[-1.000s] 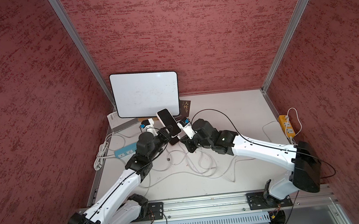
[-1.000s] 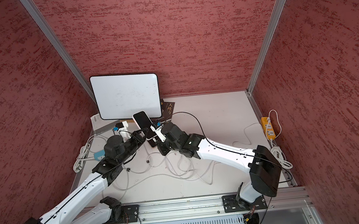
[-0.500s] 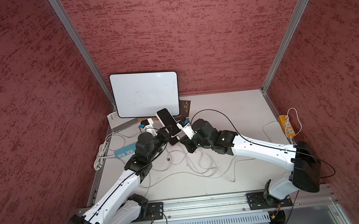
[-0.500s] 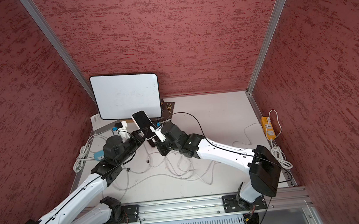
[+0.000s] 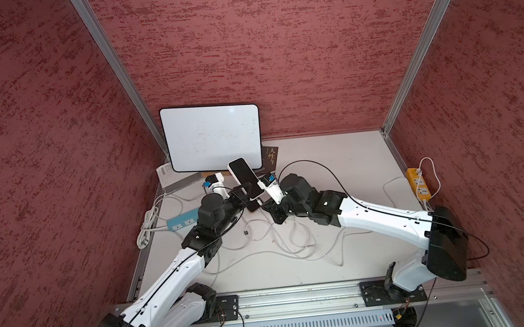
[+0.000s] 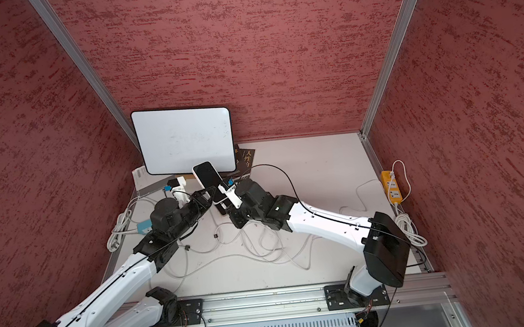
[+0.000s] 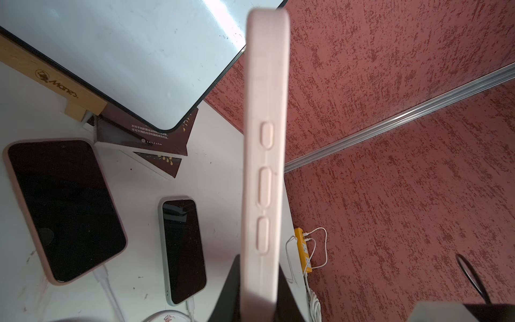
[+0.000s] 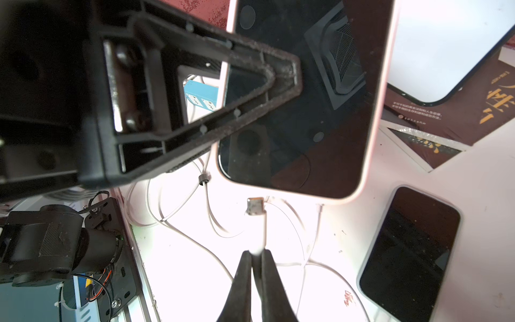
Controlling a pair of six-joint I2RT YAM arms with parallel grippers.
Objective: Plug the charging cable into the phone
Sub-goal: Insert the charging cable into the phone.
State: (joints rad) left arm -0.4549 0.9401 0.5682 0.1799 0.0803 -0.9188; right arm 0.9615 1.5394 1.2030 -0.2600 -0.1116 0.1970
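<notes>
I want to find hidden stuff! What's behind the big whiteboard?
A dark brown book with gold letters pokes out behind a corner of the whiteboard. The board covers the rest of it and whatever else is back there.

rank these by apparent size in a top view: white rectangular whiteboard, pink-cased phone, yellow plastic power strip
1. white rectangular whiteboard
2. pink-cased phone (held nearer the camera, so margin unsure)
3. yellow plastic power strip

White-black left arm (image 5: pixel 173 279), right arm (image 5: pixel 386 221) extended from lower corners to frame centre. Black left gripper (image 5: pixel 244 191) clamped; right gripper (image 8: pixel 256 252) pinched tight.
</notes>
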